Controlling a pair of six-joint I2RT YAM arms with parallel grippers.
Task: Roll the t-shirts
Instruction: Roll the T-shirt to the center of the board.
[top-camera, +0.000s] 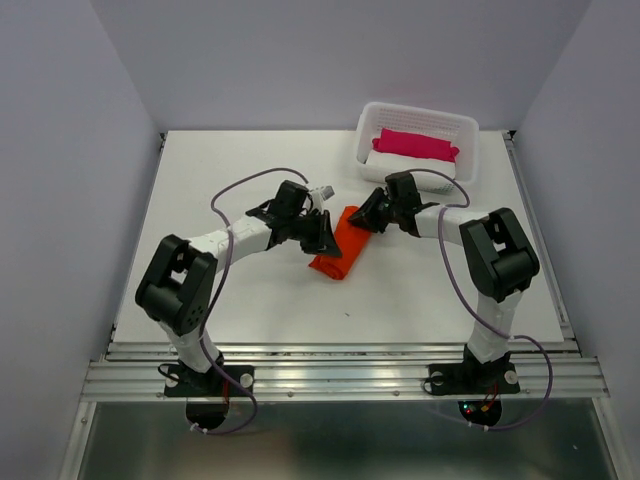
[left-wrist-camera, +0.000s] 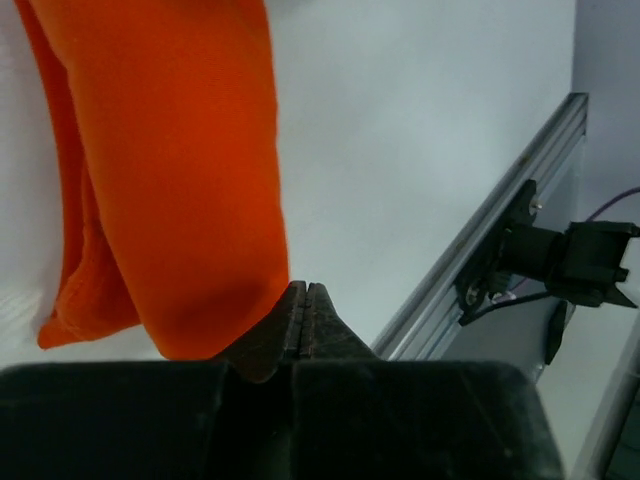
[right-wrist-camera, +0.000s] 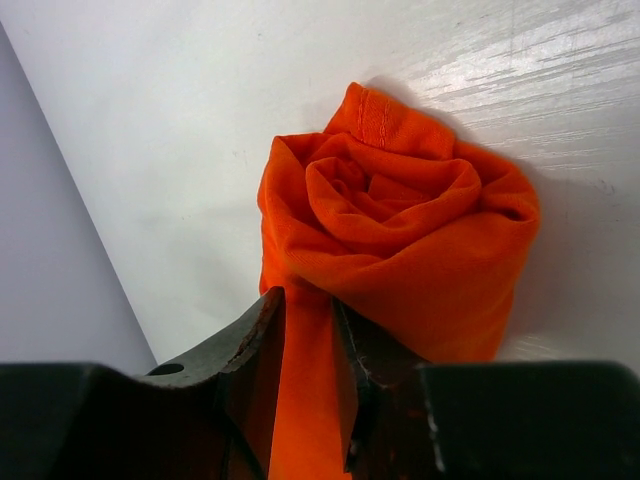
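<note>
– Right end effector (right-wrist-camera: 305, 312) is pinching a fold of the orange t-shirt (right-wrist-camera: 400, 220), isn't it?
– Yes, and the rolled bundle is lying on the surface (right-wrist-camera: 150, 120) right in front of those fingers.
– What is the left end effector (left-wrist-camera: 305, 300) doing?
– Its jaws are pressing flat against each other, with the t-shirt's end sitting just beside the tips, to their left.

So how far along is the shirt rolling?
Done: the soft orange-red t-shirt sits rolled into a spiral. In hand: the right hand pinches its fold; the left hand is shut beside it. Left: probably placing it in the white plastic basket with the magenta cloth roll.
</note>
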